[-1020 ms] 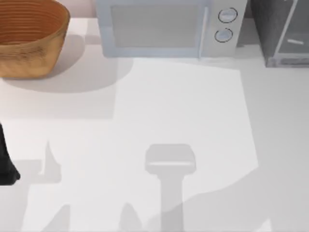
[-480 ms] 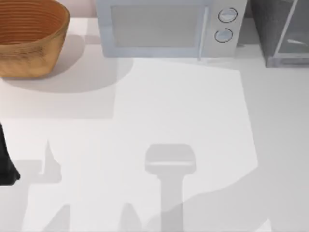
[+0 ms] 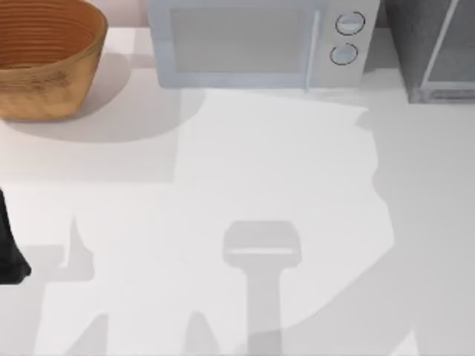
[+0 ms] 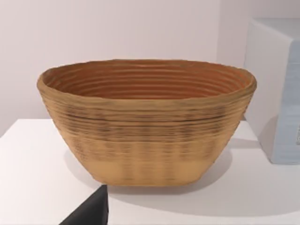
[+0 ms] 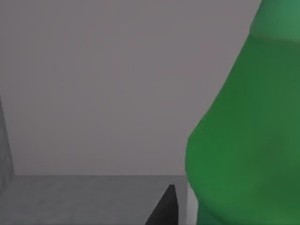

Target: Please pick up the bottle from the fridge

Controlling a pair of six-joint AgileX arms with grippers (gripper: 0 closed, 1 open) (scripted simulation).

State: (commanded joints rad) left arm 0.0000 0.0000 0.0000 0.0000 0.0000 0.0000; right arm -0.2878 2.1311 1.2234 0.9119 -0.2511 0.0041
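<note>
Right wrist view sits very close to the bottle [image 5: 243, 140], whose translucent green shoulder and body bulge large along one side of the frame. A small dark wedge, a fingertip [image 5: 165, 206] of the right gripper, pokes up just beside the bottle's base; whether the fingers are spread wide or closed around the bottle cannot be told. Behind the bottle are a grey floor and a plain grey back wall, the inside of the fridge [image 5: 93, 93], so the bottle stands within that cabinet. Left wrist view has a dark corner of the left gripper [image 4: 91, 211] at the near edge, its finger spacing not readable, and beyond it on the white table [image 4: 33, 178] a woven brown basket [image 4: 145, 122] standing upright, with the pale side of the microwave [image 4: 276, 89] just beside it. Top view, looking down, shows a black part of the left arm [image 3: 9, 248] at the left edge of the table, low and well apart from everything else. Farther back, the basket occupies the far left corner, the silver-white microwave with two round knobs stands at the far middle, and the dark grey fridge [image 3: 415, 44] with its pale-framed door sits in the far right corner.
</note>
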